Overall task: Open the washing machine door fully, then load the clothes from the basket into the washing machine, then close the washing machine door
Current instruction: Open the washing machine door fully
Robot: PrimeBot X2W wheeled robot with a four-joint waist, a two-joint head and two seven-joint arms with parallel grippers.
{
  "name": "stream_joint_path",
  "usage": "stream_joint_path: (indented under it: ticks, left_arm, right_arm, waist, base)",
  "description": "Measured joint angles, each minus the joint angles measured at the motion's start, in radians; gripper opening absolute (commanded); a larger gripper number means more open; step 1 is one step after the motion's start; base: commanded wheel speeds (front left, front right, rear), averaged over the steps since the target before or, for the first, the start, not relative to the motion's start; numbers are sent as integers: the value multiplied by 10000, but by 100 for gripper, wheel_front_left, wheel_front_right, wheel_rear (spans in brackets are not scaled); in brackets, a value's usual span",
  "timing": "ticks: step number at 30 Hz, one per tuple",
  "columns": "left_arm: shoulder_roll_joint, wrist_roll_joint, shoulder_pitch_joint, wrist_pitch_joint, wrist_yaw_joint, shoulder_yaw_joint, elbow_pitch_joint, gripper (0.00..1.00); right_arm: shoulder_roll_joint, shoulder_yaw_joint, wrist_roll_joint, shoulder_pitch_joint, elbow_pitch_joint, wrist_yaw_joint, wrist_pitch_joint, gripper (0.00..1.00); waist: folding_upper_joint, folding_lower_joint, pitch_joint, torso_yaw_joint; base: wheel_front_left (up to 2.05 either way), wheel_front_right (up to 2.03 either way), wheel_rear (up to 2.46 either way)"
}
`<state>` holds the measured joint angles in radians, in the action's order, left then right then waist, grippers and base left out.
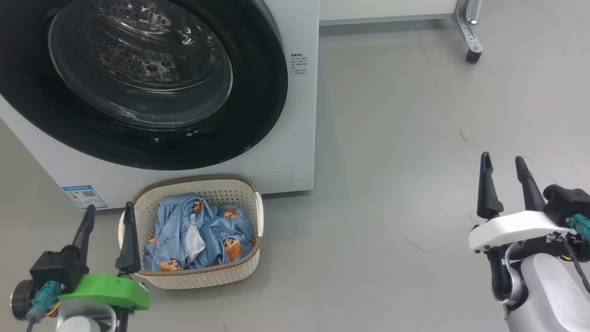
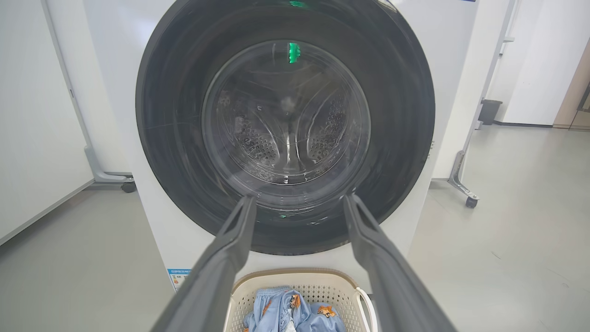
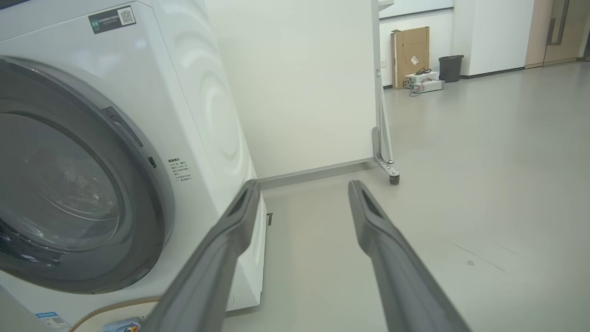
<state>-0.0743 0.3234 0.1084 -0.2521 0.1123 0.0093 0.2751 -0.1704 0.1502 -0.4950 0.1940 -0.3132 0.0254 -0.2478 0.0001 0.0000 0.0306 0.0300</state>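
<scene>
At the lower left my left gripper (image 1: 110,205) is spread wide and holds nothing. Its inner finger crosses the left rim of the basket (image 1: 207,276) and hides that side's handle. Just behind the outer finger a blue label sticker (image 1: 84,196) sits on the washing machine (image 1: 295,138), its print too small to read.

The washing machine door (image 1: 258,92) lies shut against the white front. The picture's edge cuts off its top and left, and through the glass I make out only bits of the perforated drum under the reflections.

The basket stands on the floor (image 1: 392,184) right before the machine, below the door. The clothes (image 1: 203,230) are bunched inside it, their lower folds hidden by its wall. The small text right of the door is unreadable.

Far right, my right gripper (image 1: 502,157) is also spread and empty, over bare floor and well apart from the basket. A caster of a wheeled frame (image 1: 472,46) shows at the top, the frame itself cut off.
</scene>
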Motion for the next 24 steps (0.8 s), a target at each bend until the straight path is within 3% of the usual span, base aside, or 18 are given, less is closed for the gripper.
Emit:
stream_joint_path:
  ticks: [10, 14, 20, 22, 23, 24]
  left_arm:
    - [136, 81, -5, 0, 77, -119, -130, 100]
    - [196, 107, -3, 0, 77, -244, -159, 100]
    - [228, 107, 15, 0, 82, -562, -249, 100]
    - [234, 109, 41, 0, 86, -673, -270, 100]
    - [236, 111, 48, 0, 86, -736, -291, 100]
    - [242, 111, 57, 0, 88, -792, -309, 100]
  right_arm:
    - [481, -1009, -1388, 822, 472, -370, -8, 100]
    - [769, -1542, -2499, 1275, 554, -656, -31, 100]
    - [961, -2249, -4100, 2018, 600, -807, 251, 98]
    - [1076, -2550, -4882, 2329, 604, -855, 456, 14]
    - [1089, -2669, -5193, 2490, 606, -857, 570, 0]
    - [1101, -2819, -5555, 2662, 604, -855, 709, 0]
  waist:
    - [0, 0, 243, 156]
    - [0, 0, 435, 272]
    - [0, 0, 752, 449]
    - [0, 0, 877, 524]
    - [0, 0, 946, 565]
    - [0, 0, 1015, 607]
  base:
    - [0, 0, 0]
    - [0, 0, 0]
    - [0, 0, 0]
    - [0, 0, 0]
    - [0, 0, 0]
    - [0, 0, 0]
